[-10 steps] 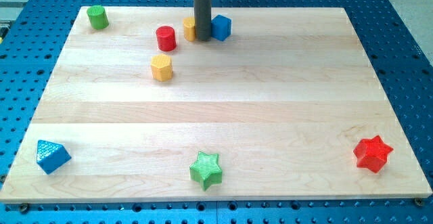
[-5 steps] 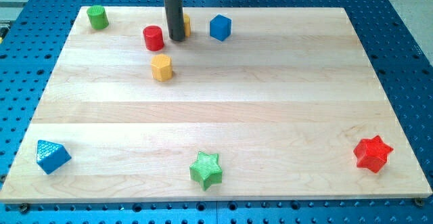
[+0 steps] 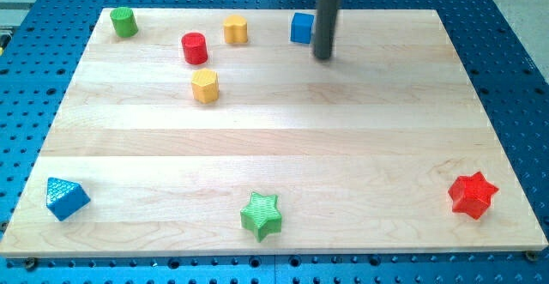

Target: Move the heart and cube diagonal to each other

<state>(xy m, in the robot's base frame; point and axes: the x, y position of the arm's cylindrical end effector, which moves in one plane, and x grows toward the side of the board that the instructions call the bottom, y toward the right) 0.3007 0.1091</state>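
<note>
The blue cube [image 3: 301, 27] sits near the view's top edge of the wooden board [image 3: 274, 147], right of centre. The yellow heart-like block [image 3: 235, 29] lies to its left at about the same height. My tip [image 3: 322, 57] is just right of and slightly below the blue cube, close to it. The rod hides the cube's right edge, so I cannot tell whether they touch.
A red cylinder [image 3: 195, 48] and a yellow hexagon [image 3: 205, 86] lie below-left of the heart. A green cylinder [image 3: 123, 21] is at the top left, a blue triangular block [image 3: 66, 198] at the bottom left, a green star [image 3: 261, 215] at the bottom middle, and a red star [image 3: 473, 195] at the bottom right.
My tip went left, nudging the yellow heart and red cylinder left, then swung right past the blue cube. The cube now sits further right and a little higher.
</note>
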